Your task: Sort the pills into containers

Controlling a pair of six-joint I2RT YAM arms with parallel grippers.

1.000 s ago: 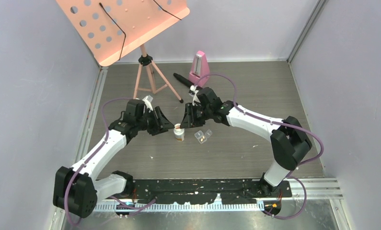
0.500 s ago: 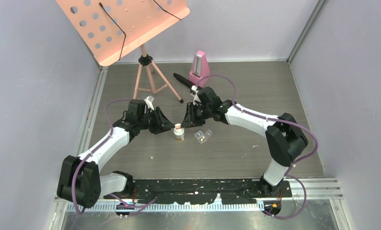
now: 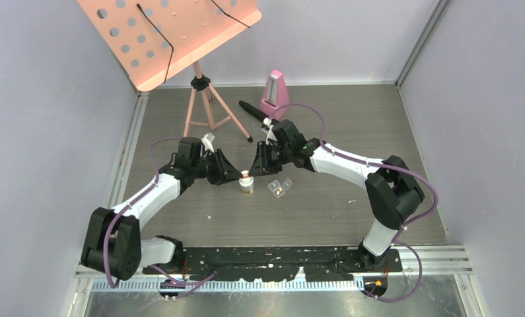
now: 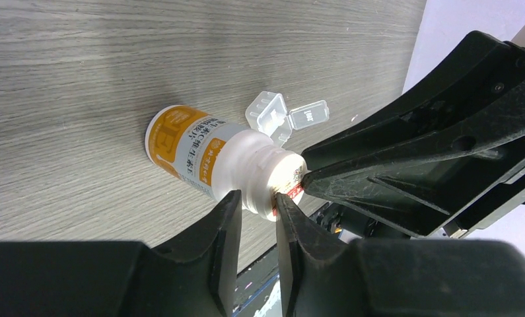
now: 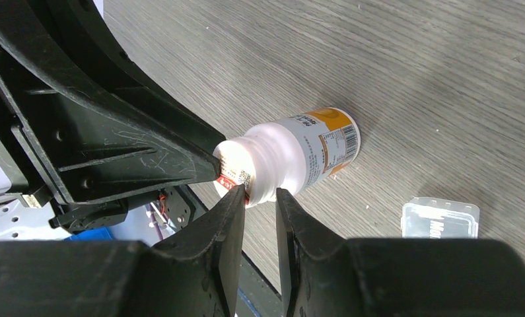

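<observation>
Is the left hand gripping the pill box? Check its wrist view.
No, the left hand pinches the orange-labelled bottle by its white top; the clear pill box lies apart beyond it.

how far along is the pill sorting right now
Partway. Done: the pill box sits open beside the bottle. In hand: left gripper and right gripper both pinch the bottle's capped top. Pills already lie in the box's open compartment.

My overhead camera looks down from behind me over the whole table (image 3: 339, 211). Both wrist cameras (facing each other, very close) share the bottle (image 4: 200, 155) and pill box (image 4: 286, 117).
</observation>
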